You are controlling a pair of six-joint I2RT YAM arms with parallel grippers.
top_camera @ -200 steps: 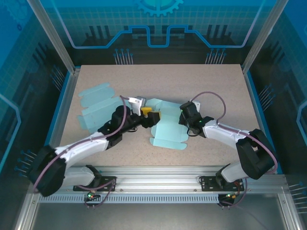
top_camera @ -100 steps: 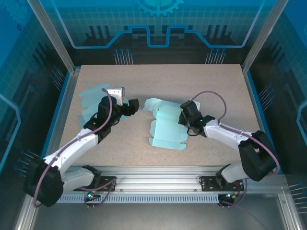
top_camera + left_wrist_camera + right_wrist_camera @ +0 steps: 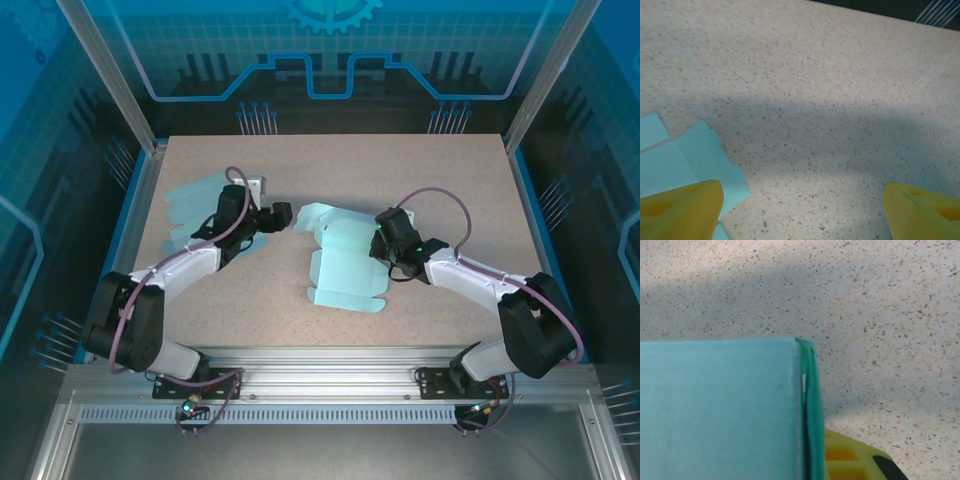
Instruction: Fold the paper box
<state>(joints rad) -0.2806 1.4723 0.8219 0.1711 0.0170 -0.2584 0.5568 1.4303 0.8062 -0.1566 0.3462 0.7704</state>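
On the speckled table (image 3: 450, 180), my left pincer (image 3: 277, 216) has drawn away, fingers spread wide and the spare flat blank (image 3: 190, 200) just beside it. That leaves the paper box (image 3: 345, 272) off to its right — half-folded, its edge pinched in my right pincer (image 3: 384, 246) alone.

A pale teal paper box (image 3: 345, 268), a cardboard blank partly folded, lies just below the frame's centre. Its upper flaps are raised and its lower panel lies flat. Close up, one panel's edge is doubled over. A second flat blank (image 3: 185, 200) lies at centre left.
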